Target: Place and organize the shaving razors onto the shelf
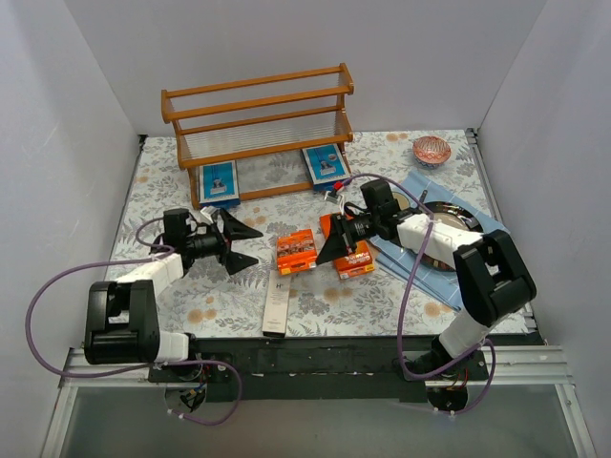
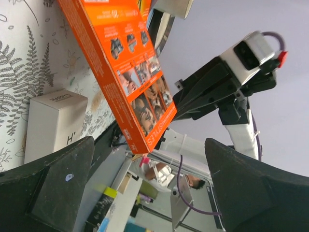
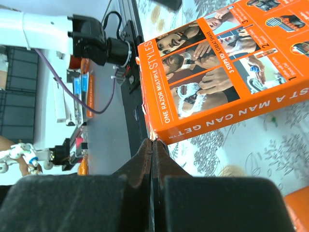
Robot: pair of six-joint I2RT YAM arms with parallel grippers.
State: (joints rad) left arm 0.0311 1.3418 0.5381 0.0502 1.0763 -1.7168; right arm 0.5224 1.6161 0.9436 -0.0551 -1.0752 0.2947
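The wooden shelf [image 1: 258, 119] stands at the back. Two blue razor packs [image 1: 218, 180] [image 1: 325, 165] sit at its bottom level, one at each end. One orange pack lies mid-table, partly under my right gripper; another is held up by my right gripper, between the grippers. The slim white box [image 1: 277, 301] lies near the front edge. My left gripper [image 1: 246, 250] is open and empty, left of the middle orange pack [image 2: 120, 72], with the white box [image 2: 53, 125] beside it. My right gripper [image 3: 152, 141] is shut, its tip at a corner of that orange pack [image 3: 217, 72].
A blue cloth [image 1: 406, 186] with a metal dish [image 1: 456, 218] lies at the right. A small pink bowl [image 1: 431, 150] sits at the back right. White walls close in three sides. The right arm [image 2: 227, 82] faces my left gripper.
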